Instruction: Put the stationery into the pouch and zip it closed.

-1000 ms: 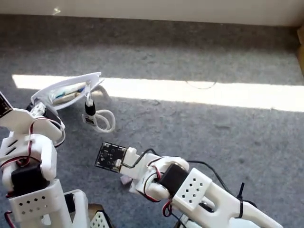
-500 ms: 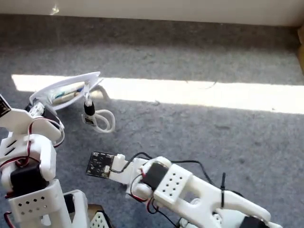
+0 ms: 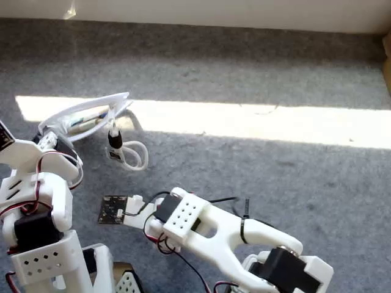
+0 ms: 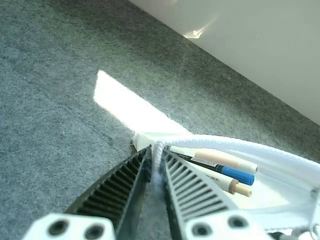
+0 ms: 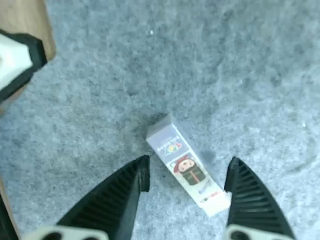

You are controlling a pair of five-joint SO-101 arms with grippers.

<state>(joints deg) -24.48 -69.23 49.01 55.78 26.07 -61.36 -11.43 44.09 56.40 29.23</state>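
Grey carpet covers the worktop [image 3: 256,183], with a bright band of sun across it, and the pouch [image 3: 82,113] sits up at the far left corner, mouth gaping. The left tool [image 4: 156,154] is pressed together on the pouch rim, pinching it up, and you can see pens [image 4: 220,165] lying inside already. Down near the arm bases, the right tool [image 5: 189,170] hangs spread wide over an eraser [image 5: 177,147] that lies flat on the carpet between its fingers, not gripped yet. Here's the worry: that little box lies slantwise to the jaws, so a squeeze may catch it by the corners and twist it out or skid it along the pile. Come in too low and the tips could snag the carpet instead. If the left pinch slips, the mouth flops shut and there's nowhere to drop it. On the route to the pouch, a strap loop [image 3: 131,155] trails across the carpet and the left arm [image 3: 36,201] stands close beside the way. A wooden edge [image 5: 22,55] shows by the bases.
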